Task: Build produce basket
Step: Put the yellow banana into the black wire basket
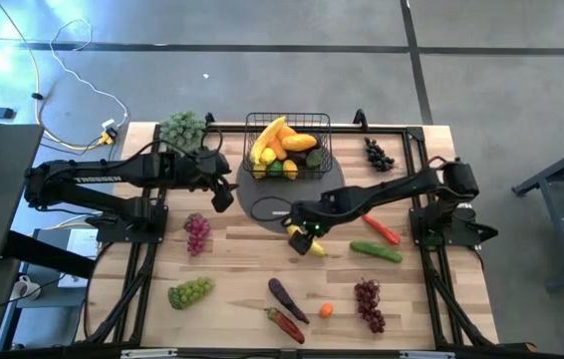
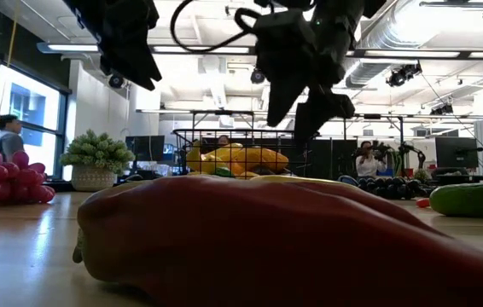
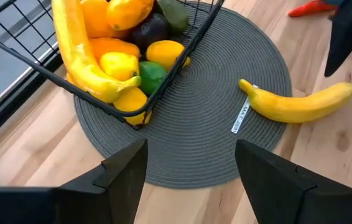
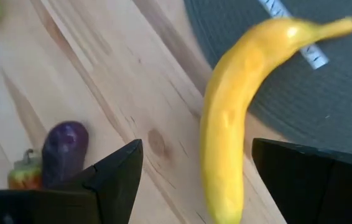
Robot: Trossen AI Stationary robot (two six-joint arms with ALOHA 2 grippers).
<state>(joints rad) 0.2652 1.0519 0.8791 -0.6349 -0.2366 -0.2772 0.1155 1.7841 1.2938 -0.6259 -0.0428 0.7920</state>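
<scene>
High view: right gripper [image 1: 305, 237] open above banana [image 1: 314, 245] lying half on round mat [image 1: 262, 189], half on table [image 1: 232, 289]. Left gripper [image 1: 220, 189] open, empty, beside wire basket [image 1: 288, 147] holding bananas, lemons, lime.

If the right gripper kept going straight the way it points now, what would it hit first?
Most likely the banana: it lies between the open fingers of the right gripper, half on the round mat. How much gap remains above it is unclear.
</scene>
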